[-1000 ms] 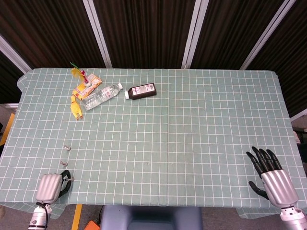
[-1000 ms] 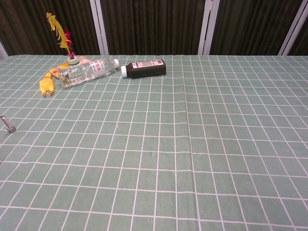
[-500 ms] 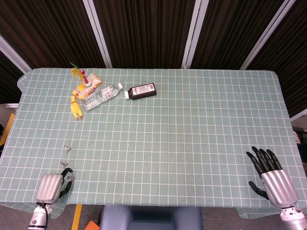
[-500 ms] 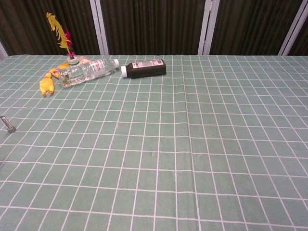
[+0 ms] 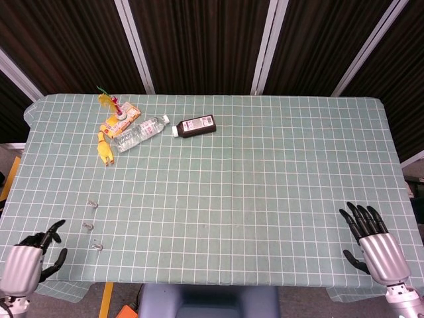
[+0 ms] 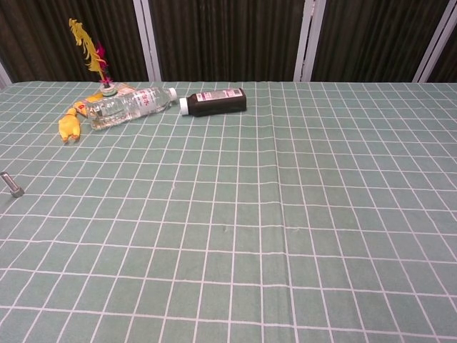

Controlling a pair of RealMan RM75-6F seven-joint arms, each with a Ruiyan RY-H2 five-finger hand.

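My left hand (image 5: 28,260) hovers over the table's front left corner with its fingers apart and nothing in them. Just to its right, three small metal bolts lie in a loose column: one (image 5: 97,247) nearest the hand, one (image 5: 87,226) above it, and one (image 5: 93,203) furthest off. The chest view shows a single bolt (image 6: 13,184) at its left edge and neither hand. My right hand (image 5: 373,244) is at the front right corner, fingers stretched out and spread, holding nothing.
At the back left lie a clear plastic bottle (image 5: 139,132) (image 6: 128,105), a dark bottle with a white cap (image 5: 195,126) (image 6: 214,102), a yellow rubber toy (image 5: 104,148) (image 6: 69,127), an orange packet (image 5: 124,118) and a feathered shuttlecock (image 5: 112,105) (image 6: 91,50). A green checked cloth (image 5: 265,185) covers the table.
My left hand has drawn back to the left and spread its fingers, uncovering the nearest bolt on the cloth. The right hand has barely moved.
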